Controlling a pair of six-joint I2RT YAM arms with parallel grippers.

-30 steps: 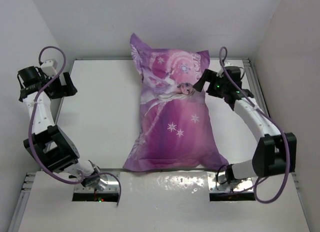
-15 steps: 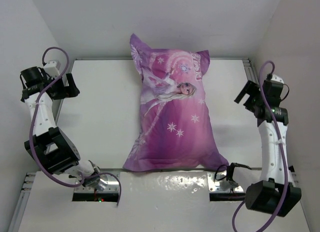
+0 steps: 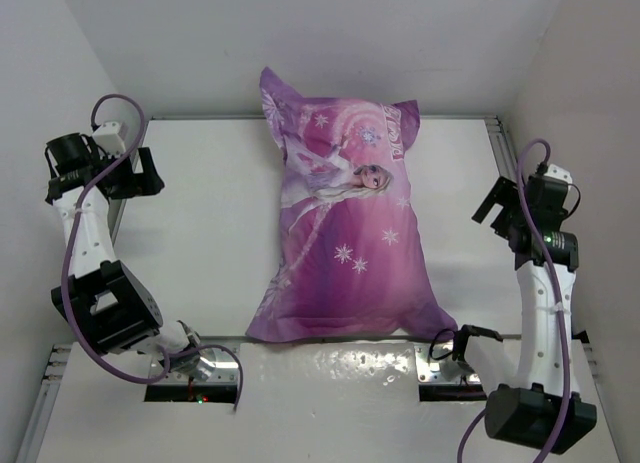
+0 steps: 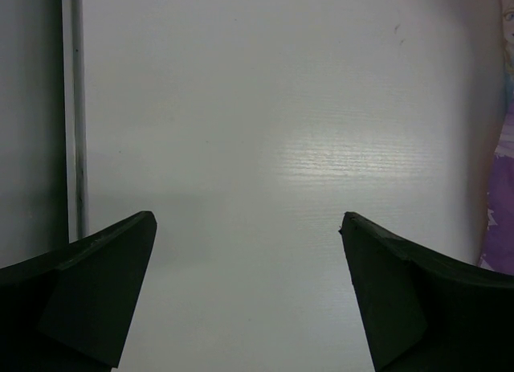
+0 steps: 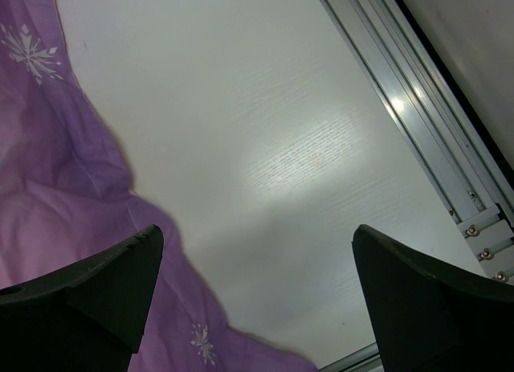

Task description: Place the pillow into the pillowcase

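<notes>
The purple-magenta pillowcase point(image 3: 345, 233) with the princess print lies puffed up along the middle of the white table point(image 3: 200, 233). No white pillow shows; it is hidden from view. My left gripper point(image 3: 143, 172) hangs open over the table's far left, well apart from the case. In the left wrist view the left gripper point(image 4: 249, 219) holds nothing, and a strip of the pillowcase point(image 4: 502, 187) shows at the right edge. My right gripper point(image 3: 492, 200) is open over the right side, off the case. In the right wrist view the right gripper point(image 5: 257, 231) is empty above the pillowcase edge point(image 5: 56, 203).
Metal rails run along the table's left edge point(image 4: 72, 107) and right edge point(image 5: 418, 123). White walls close in on three sides. The arm bases point(image 3: 190, 368) sit at the near edge, just in front of the case's near end.
My right arm has swung away from the case's far right corner to the table's right side. The left gripper has shifted slightly. The pillowcase has not moved.
</notes>
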